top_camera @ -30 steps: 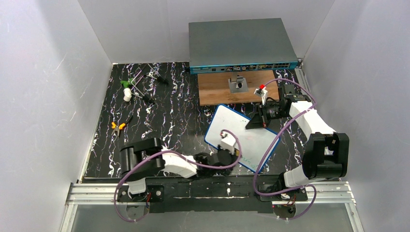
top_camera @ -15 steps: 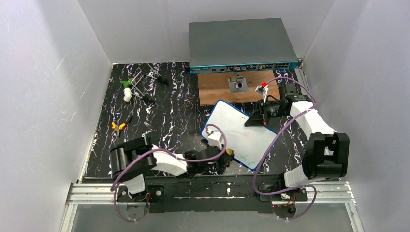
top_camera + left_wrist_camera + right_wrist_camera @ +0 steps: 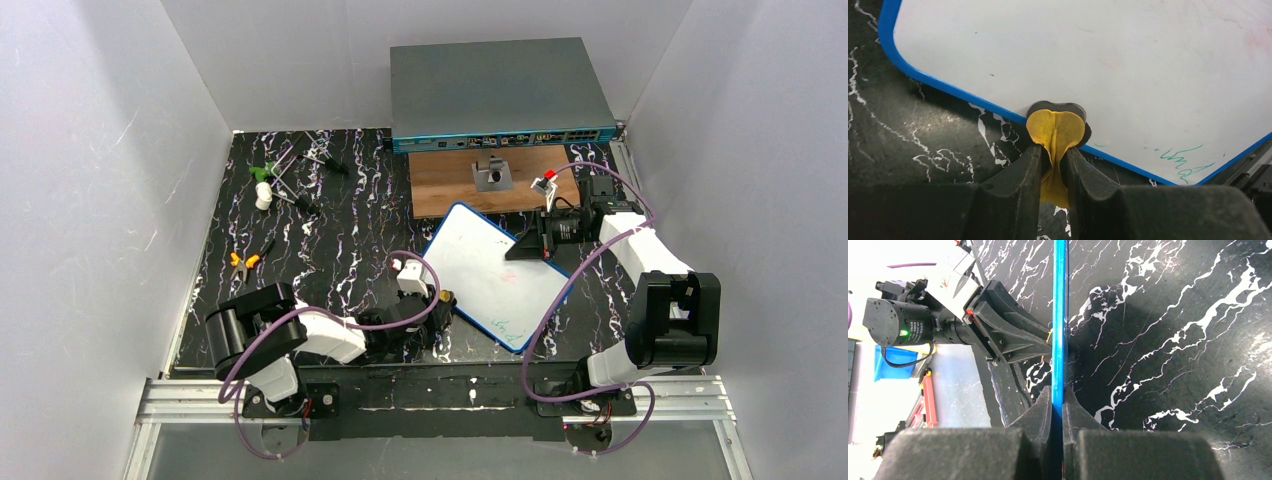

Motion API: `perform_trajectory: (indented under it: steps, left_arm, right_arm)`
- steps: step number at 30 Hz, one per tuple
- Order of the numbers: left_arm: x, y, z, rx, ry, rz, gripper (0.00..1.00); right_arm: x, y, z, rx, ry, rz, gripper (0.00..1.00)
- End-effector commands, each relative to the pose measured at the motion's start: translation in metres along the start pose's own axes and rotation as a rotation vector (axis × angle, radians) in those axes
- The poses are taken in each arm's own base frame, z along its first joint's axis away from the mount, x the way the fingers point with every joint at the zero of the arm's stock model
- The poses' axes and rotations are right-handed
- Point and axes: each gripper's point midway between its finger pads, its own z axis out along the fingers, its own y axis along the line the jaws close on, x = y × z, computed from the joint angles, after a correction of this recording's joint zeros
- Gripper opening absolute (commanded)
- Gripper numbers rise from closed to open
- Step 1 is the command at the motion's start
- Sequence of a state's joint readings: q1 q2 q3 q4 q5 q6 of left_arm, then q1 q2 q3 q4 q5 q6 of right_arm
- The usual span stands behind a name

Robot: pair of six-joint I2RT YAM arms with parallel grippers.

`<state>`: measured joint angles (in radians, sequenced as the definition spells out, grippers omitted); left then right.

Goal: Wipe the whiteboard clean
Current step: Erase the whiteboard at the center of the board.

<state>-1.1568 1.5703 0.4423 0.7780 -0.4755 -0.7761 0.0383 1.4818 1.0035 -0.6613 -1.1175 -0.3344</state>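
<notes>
On your black marbled tabletop point(image 3: 340, 230), between white walls point(image 3: 100, 150), the right gripper point(image 3: 1058, 399) clamps the whiteboard point(image 3: 490, 275); the left gripper point(image 3: 1053, 150) pinches a yellow pad point(image 3: 1055, 127).

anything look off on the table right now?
Unwiped green scribble sits at the near corner of the whiteboard. The left claw pinches a yellow eraser pad that straddles the board's blue rim, partly off the surface. The board lies skewed, with the right claw clamped on its far-right edge.

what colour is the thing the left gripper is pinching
Yellow pad with a dark backing; clearest in the left wrist view.
</notes>
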Motion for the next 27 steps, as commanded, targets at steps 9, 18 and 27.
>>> perform_trajectory:
  steps: [9, 18, 27]
  left_arm:
    - [0.049, -0.091, 0.023, 0.218, 0.244, 0.127, 0.00]
    - [0.058, -0.091, 0.018, 0.224, 0.286, 0.075, 0.00]
    - [-0.020, -0.012, 0.007, -0.077, -0.070, 0.403, 0.00]
  right_arm:
    - [-0.004, 0.046, -0.005, -0.203, -0.039, 0.192, 0.01]
    - [-0.010, 0.051, -0.010, -0.251, -0.076, 0.226, 0.01]
    - [-0.012, 0.058, -0.011, -0.379, -0.085, 0.356, 0.01]
